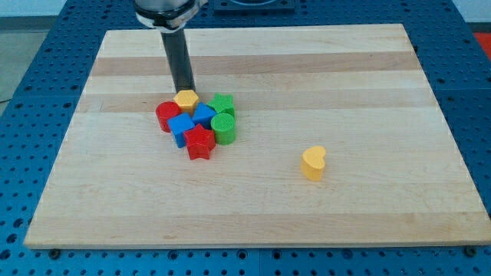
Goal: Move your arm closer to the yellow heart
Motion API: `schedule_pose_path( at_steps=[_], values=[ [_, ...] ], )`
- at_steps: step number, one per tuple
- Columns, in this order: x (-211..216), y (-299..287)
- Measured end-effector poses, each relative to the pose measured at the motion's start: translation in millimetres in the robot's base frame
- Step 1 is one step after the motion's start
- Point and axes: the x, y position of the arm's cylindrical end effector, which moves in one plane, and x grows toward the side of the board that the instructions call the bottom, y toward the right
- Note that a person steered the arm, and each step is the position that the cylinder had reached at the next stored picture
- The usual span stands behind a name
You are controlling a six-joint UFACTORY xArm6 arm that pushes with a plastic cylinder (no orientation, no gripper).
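The yellow heart (313,162) lies alone on the wooden board, right of centre and toward the view's bottom. My tip (184,90) stands at the top edge of a cluster of blocks, just above the yellow hexagon (186,100). The heart is far to the right of my tip and below it, with bare board between. The cluster also holds a red cylinder (167,115), a blue cube (182,128), a second blue block (203,115), a red star (199,142), a green star (222,103) and a green cylinder (224,127).
The wooden board (383,69) lies on a blue perforated table (476,115). The arm's body (165,11) hangs over the board's top edge.
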Motion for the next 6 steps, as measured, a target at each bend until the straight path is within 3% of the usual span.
schedule_pose_path(
  at_steps=[1,2,4,5,6],
  values=[
    [-2.1,0.5],
    [-12.1,37.4],
    [-12.1,208.9],
    [21.7,284.5],
    [104.5,318.8]
  ],
)
